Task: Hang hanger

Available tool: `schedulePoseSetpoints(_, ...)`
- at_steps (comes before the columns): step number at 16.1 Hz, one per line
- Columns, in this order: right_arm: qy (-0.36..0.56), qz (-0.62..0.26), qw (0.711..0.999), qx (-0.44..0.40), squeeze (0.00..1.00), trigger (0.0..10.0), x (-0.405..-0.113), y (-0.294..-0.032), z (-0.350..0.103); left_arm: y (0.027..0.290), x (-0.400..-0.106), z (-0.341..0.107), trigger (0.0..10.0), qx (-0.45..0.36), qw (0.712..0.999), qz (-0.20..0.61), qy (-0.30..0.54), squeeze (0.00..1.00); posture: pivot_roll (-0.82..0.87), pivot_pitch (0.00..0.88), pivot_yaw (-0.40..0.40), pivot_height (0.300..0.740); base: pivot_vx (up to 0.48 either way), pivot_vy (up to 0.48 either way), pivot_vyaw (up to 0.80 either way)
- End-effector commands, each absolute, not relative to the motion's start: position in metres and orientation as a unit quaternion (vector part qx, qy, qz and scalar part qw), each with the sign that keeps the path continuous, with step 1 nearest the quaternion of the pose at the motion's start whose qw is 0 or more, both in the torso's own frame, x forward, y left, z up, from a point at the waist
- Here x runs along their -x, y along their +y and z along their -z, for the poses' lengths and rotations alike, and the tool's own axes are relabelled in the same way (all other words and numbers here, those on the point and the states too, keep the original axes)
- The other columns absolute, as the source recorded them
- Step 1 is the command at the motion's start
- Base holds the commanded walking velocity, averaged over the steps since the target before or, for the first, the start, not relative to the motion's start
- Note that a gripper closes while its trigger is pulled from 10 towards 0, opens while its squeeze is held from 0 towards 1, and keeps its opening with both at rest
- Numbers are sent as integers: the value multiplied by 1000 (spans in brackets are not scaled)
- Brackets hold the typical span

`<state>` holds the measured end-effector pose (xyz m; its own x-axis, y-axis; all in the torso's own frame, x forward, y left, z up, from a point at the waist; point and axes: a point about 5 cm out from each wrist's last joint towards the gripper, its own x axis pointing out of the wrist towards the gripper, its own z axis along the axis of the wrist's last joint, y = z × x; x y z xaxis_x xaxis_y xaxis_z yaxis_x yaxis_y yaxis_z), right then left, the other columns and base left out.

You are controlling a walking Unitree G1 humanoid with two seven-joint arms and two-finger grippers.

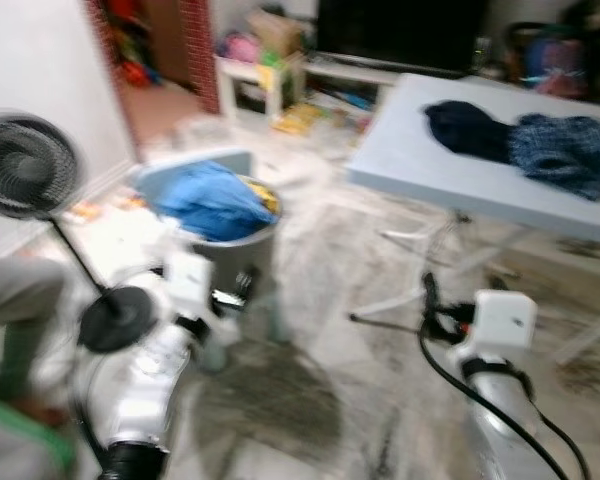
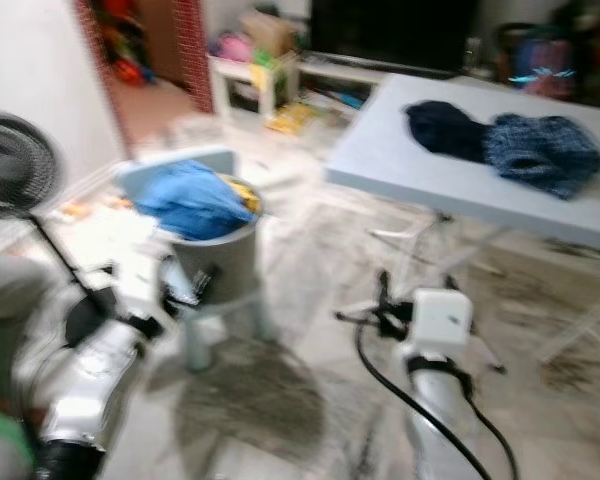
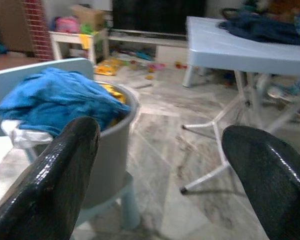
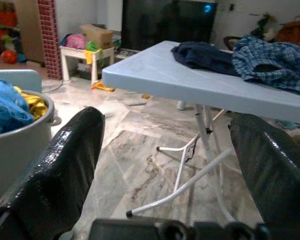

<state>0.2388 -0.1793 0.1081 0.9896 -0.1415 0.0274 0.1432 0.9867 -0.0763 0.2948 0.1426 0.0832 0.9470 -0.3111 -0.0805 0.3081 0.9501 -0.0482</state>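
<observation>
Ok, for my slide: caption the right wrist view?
Open right gripper faces folding table with two garments.

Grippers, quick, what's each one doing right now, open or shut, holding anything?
Left gripper: open, holding nothing, facing the grey laundry basket.
Right gripper: open, holding nothing, facing the light blue folding table.

Head views look down, blurred; wrist views share table [image 4: 155,75].

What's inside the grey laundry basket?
A blue cloth heaps over the basket's rim, with something yellow beside it and a white piece at the edge. Anything underneath is covered.
</observation>
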Motion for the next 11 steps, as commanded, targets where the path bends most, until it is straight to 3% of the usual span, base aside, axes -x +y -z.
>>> schedulePoseSetpoints(1,-20,71,997,38,0,10000,-240,-179,-113,144,-300,-91,10000,4,987,161,29,0,106,0,-62,740,255,409,0)
schedulePoseSetpoints(4,-20,67,997,38,0,10000,-241,-178,-112,142,-300,-91,10000,7,986,165,27,0,110,0,-66,740,263,403,0)
schedulePoseSetpoints(8,-24,65,997,36,0,10000,-242,-178,-114,140,-300,-92,10000,6,986,168,20,0,108,0,-66,740,0,0,0)
schedulePoseSetpoints(11,-24,61,997,42,0,10000,-241,-177,-113,140,-300,-94,10000,12,984,175,11,0,107,0,-66,740,364,0,0)
